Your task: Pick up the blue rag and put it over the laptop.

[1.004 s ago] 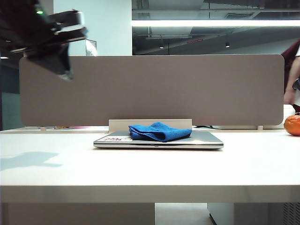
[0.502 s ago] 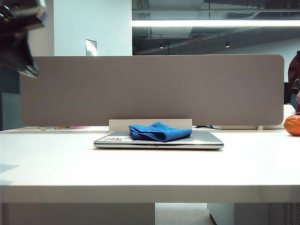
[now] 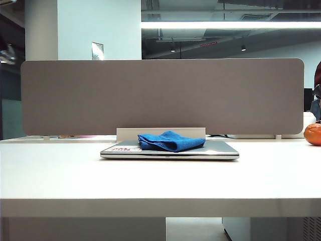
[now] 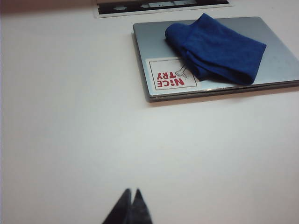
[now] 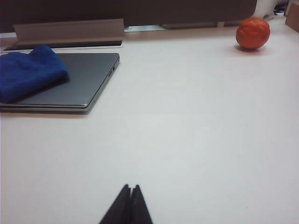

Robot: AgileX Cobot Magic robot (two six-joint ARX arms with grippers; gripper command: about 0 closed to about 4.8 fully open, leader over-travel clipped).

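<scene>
Left side of the scene: the left gripper [image 4: 131,205], two dark fingertips pressed together and holding nothing, hangs over bare white tabletop [image 4: 70,130]. Ahead of it and to one side, well apart, lies the thin silver-grey laptop [image 4: 275,65], lid closed and flat on the table. A white sticker with red print [image 4: 172,79] sits on the lid corner nearest this gripper. The bright royal-blue microfibre rag [image 4: 217,49] lies folded and bunched on the lid just beyond the sticker, one edge overlapping it, leaving much of the lid uncovered.

Centre, exterior view: the laptop [image 3: 220,150] rests on the white table [image 3: 160,181] in front of a long grey divider panel [image 3: 160,95], with the blue rag [image 3: 170,140] heaped on its middle. Only the left gripper appears in this view, at its left edge.

Right side: the right gripper [image 5: 127,205], fingertips likewise closed together and empty, hovers over open tabletop [image 5: 187,140]. The laptop [image 5: 88,79] lies ahead of it and off to one side, well apart, the rag [image 5: 28,74] on the far part of the lid. A round orange fruit [image 5: 252,33] stands far ahead on the opposite side, near the table's back edge.
</scene>
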